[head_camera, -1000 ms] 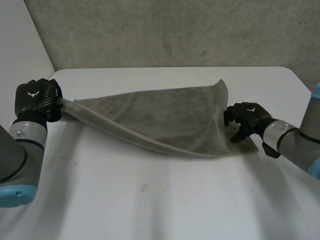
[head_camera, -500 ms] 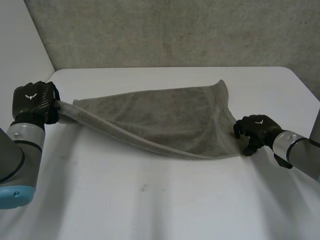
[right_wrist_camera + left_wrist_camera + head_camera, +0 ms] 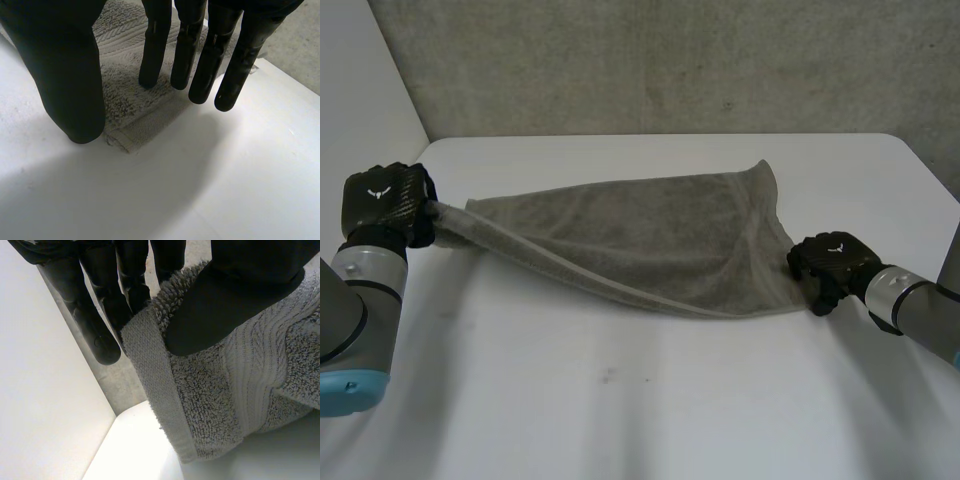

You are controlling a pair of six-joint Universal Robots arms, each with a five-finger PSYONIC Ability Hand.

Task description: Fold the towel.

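The left robot hand (image 3: pixel 388 205) pinches the left corner of the grey terry-cloth towel (image 3: pixel 650 240) between thumb and fingers, holding it raised off the white worktop (image 3: pixel 650 400). The towel stretches rightward and sags onto the worktop. Over its near right corner, which lies flat, the right robot hand (image 3: pixel 832 268) has straight fingers and grips nothing.

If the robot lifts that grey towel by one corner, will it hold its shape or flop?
Probably flops: from the corner pinched in the left hand the towel sags down to the table. Likely grips well, since its looped pile looks rough up close. Seemingly light, as one pinch holds it up.
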